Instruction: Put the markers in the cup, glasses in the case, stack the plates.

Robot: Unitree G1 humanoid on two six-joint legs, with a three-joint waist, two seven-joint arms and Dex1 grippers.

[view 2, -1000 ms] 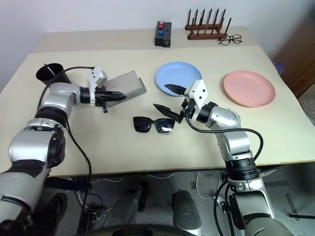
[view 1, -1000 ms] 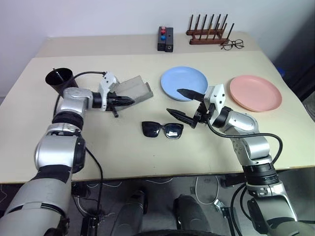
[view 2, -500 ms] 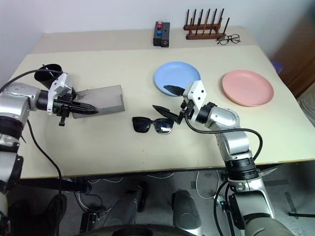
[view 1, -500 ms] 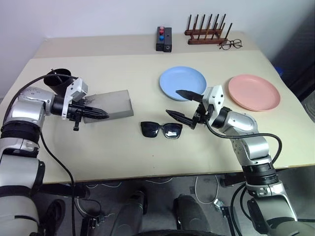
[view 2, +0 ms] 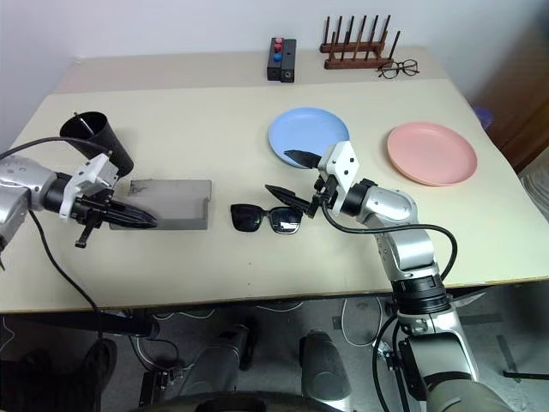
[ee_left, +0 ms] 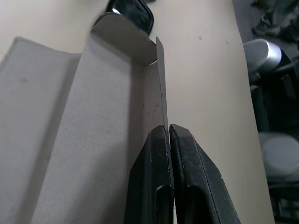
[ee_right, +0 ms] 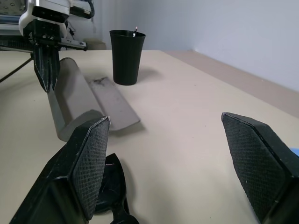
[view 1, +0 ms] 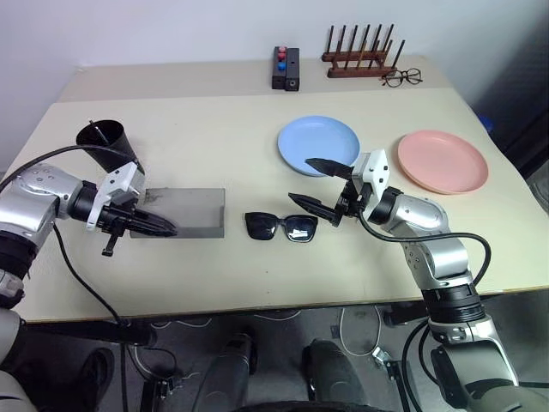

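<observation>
The left hand (view 1: 163, 228) pinches the grey case's (view 1: 184, 211) flap, while the right hand (view 1: 317, 183) hangs spread just above the sunglasses (view 1: 281, 227).

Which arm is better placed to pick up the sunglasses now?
The right. Its claw is open and hangs beside the sunglasses, at their right end. The left claw is shut on a flap of the open grey case, which lies left of the sunglasses, so that arm is busy.
</observation>
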